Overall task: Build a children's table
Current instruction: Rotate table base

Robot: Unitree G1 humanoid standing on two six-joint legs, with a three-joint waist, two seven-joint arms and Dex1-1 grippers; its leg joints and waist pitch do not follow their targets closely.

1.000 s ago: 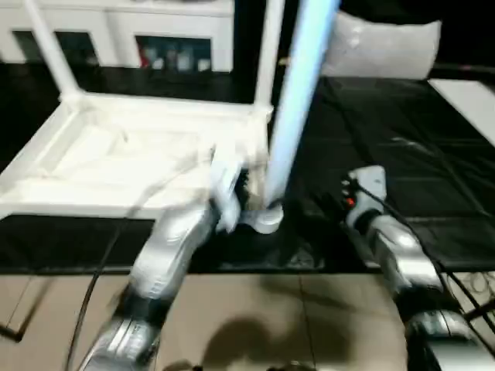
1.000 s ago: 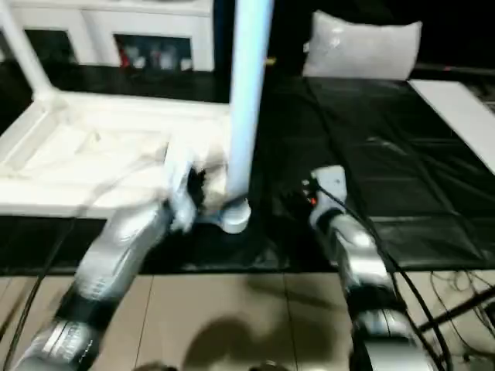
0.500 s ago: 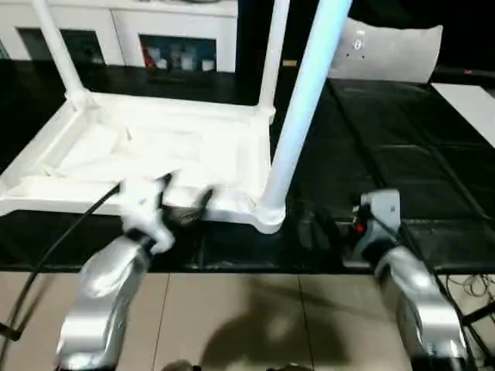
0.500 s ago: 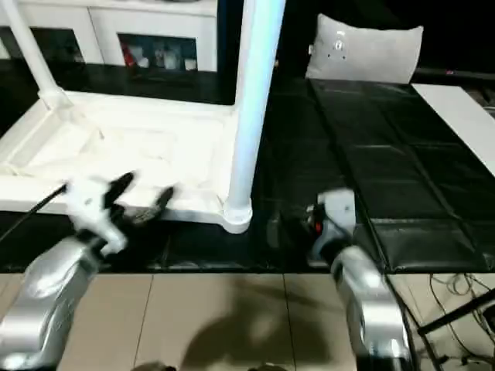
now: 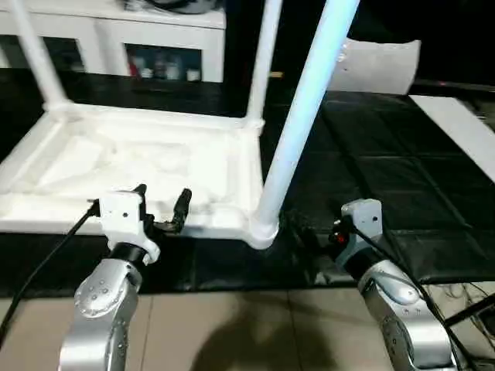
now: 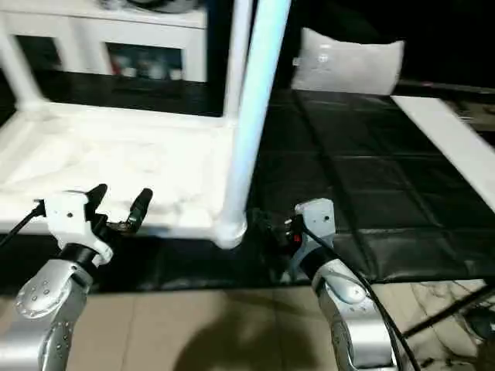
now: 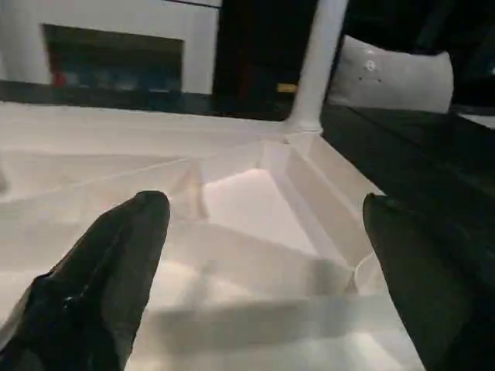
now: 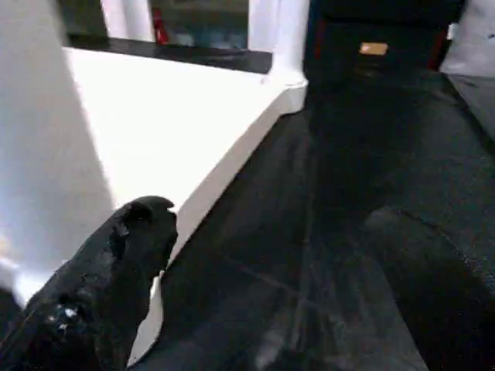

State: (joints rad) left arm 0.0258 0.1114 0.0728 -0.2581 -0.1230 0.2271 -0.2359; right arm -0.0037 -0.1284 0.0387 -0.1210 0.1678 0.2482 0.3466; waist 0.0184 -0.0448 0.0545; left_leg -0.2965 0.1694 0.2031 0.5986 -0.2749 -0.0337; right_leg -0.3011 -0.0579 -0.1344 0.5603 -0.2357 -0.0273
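From my head camera, three legs stand in the upturned tabletop (image 5: pixel 139 158); the near-right leg (image 5: pixel 298 124) should be pressed straight down its socket. My left gripper (image 5: pixel 161 207) hovers spread at the near rim. In the right wrist view, my right gripper (image 8: pixel 294 270), fingers spread, sits just beside that leg.

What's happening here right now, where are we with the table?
The tabletop lies upside down on the black mat, ribs up. Three legs stand in its corner sockets: the near right leg, the far right leg and the far left leg. The left gripper hovers open at the tabletop's near edge, holding nothing. The right gripper is open too, low over the mat beside the near right leg, not touching it.
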